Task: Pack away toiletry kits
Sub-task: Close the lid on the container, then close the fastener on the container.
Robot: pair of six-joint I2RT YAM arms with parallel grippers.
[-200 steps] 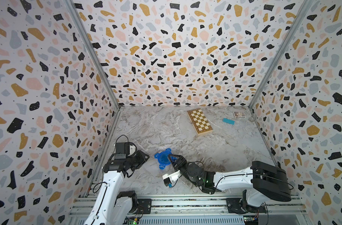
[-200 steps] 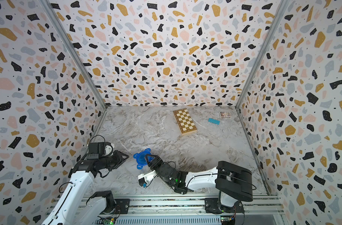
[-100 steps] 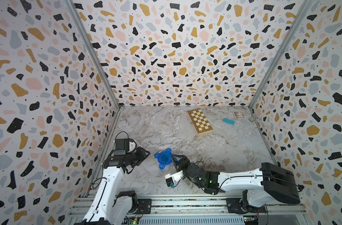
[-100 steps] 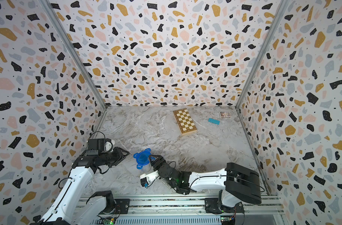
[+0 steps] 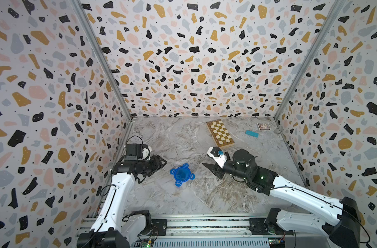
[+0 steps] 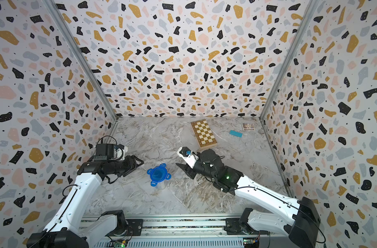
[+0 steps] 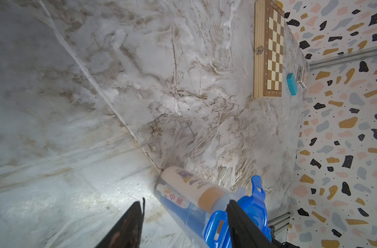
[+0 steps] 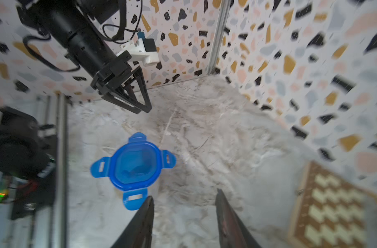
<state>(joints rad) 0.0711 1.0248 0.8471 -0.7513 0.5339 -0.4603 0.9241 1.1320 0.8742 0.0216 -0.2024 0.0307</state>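
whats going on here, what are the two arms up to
Two robot arms are packing toiletries into a clear container that stands on the table. Through its wall, the left wrist view shows a white bottle and a tube inside. The blue lid is on, with its clips flared outward. The left gripper and right gripper are open on either side of it, holding nothing.

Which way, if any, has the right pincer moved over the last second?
Yes. The right pincer has drawn back from the blue-lidded container, which stayed put, and now sits nearer the wooden chess box.
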